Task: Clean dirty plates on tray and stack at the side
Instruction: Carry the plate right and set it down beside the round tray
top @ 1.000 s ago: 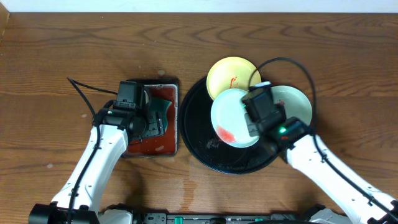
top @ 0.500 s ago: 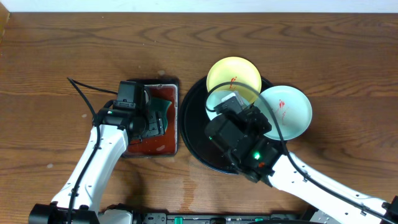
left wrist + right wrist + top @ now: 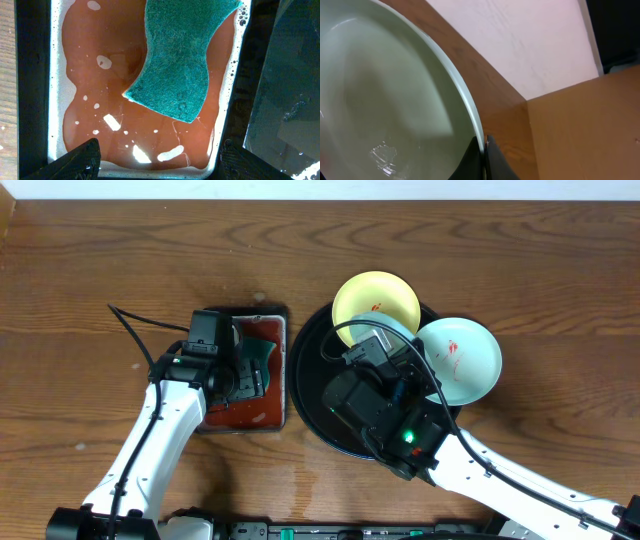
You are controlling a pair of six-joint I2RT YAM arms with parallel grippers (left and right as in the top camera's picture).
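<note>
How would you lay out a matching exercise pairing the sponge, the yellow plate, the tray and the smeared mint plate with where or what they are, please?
1 sponge
2 yellow plate
3 tray
4 smeared mint plate

A black, glossy
B at the tray's far rim
C in reddish liquid
D at the tray's right edge

Pairs: 1-C, 2-B, 3-A, 4-D

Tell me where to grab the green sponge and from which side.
Come straight down and pinch the sponge across its narrow width near its straight-cut free end. It lies broad face up in the liquid, both long edges free there; farther up, its right edge crowds the dish wall. The left gripper hangs open above.
</note>
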